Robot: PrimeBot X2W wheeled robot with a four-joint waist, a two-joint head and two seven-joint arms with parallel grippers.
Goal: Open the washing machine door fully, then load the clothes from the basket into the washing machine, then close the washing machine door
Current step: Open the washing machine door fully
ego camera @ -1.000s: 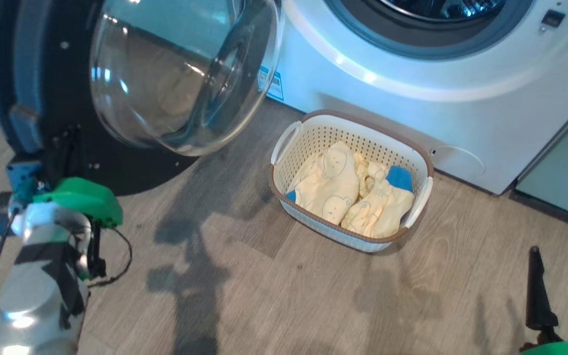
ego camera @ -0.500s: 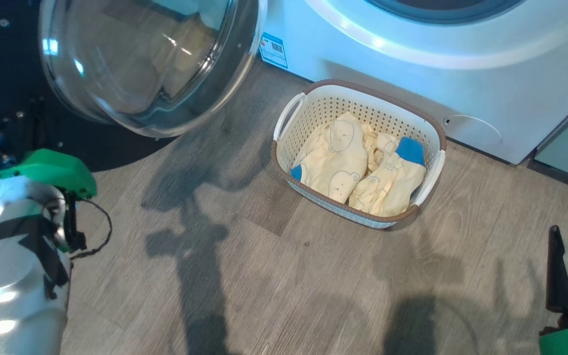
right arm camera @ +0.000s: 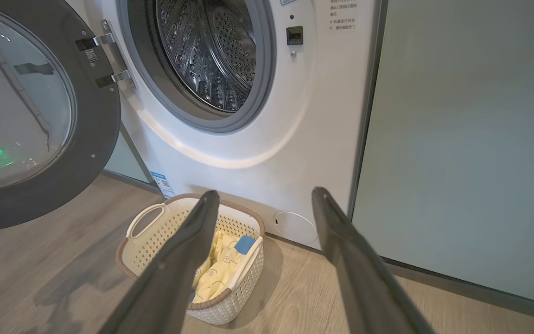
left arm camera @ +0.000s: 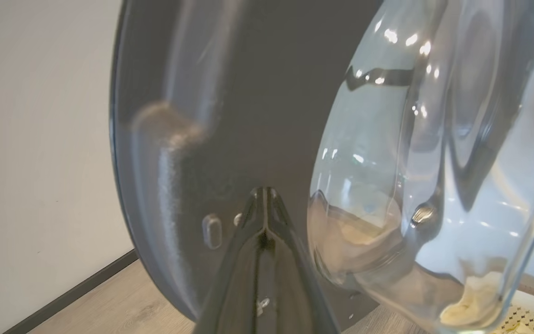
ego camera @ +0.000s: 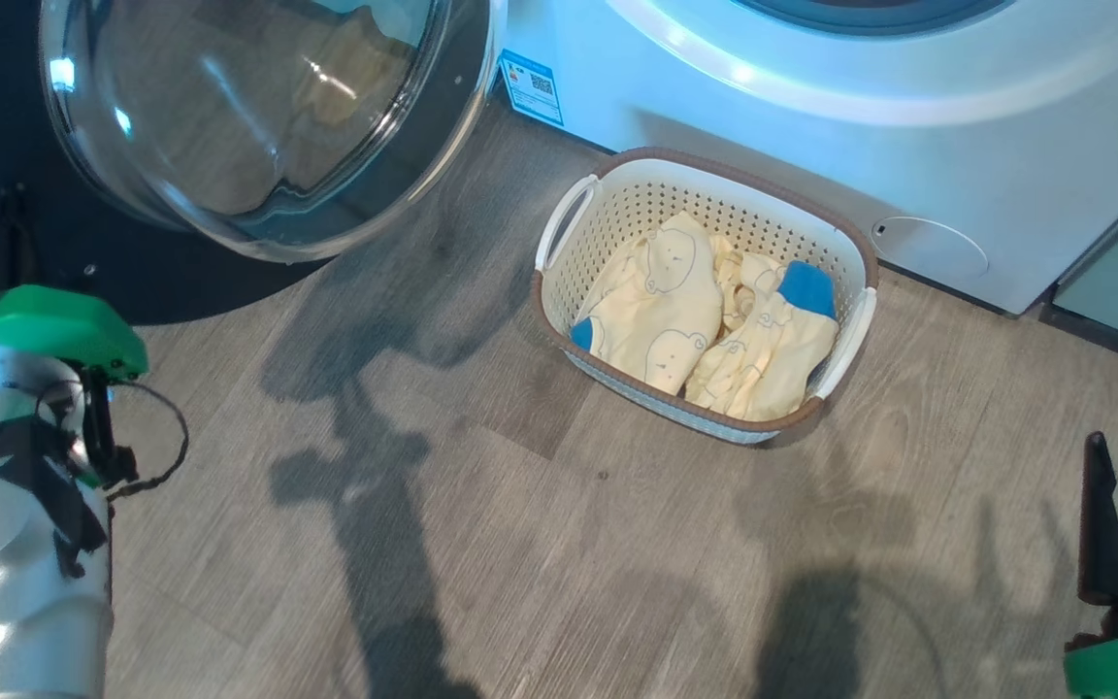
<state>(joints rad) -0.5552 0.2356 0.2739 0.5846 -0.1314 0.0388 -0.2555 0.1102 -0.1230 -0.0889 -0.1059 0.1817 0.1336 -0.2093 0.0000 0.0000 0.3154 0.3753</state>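
Observation:
The washing machine door [ego camera: 258, 116] stands swung open at the upper left, its glass bowl bulging out of the black rim. My left gripper [left arm camera: 263, 190] is shut with nothing in it, its tip close against the door's dark inner face beside the glass; I cannot tell if it touches. The cream basket [ego camera: 695, 160] sits on the floor before the white washing machine [ego camera: 811, 126], holding pale yellow clothes [ego camera: 661, 311] with blue patches. My right gripper [right arm camera: 264, 192] is open and empty, hanging above the floor to the right of the basket; one finger [ego camera: 1102, 524] shows at the lower right. The steel drum [right arm camera: 206, 51] is open to view.
A pale green cabinet [right arm camera: 471, 139] stands right of the machine. A white wall [left arm camera: 40, 139] with a dark baseboard lies behind the open door. Wooden floor [ego camera: 520, 534] stretches in front of the basket. A round service flap [ego camera: 930, 248] sits low on the machine.
The head camera has tilted down, so the drum mouth has left the picture's top. Relative to the basket, the door has swung further left and my left arm has gone with it.

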